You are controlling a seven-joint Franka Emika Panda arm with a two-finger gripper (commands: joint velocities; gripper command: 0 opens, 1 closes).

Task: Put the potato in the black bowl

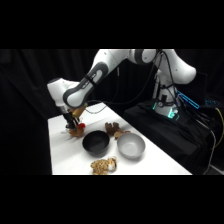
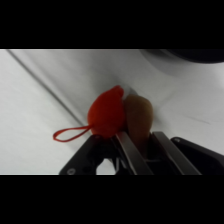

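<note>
Potato [image 2: 137, 117] sits between the jaws, which clamp on its brown body low over the tabletop [image 1: 62, 160], a red piece just beside it, so the black bowl [image 1: 96, 142], nearby and apart, likely awaits the carry.

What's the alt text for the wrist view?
The pincer grips the orange-brown potato between its fingers, low over the white table. A red piece with a thin loop sits against the potato, and the black bowl edges the top right corner.
</note>
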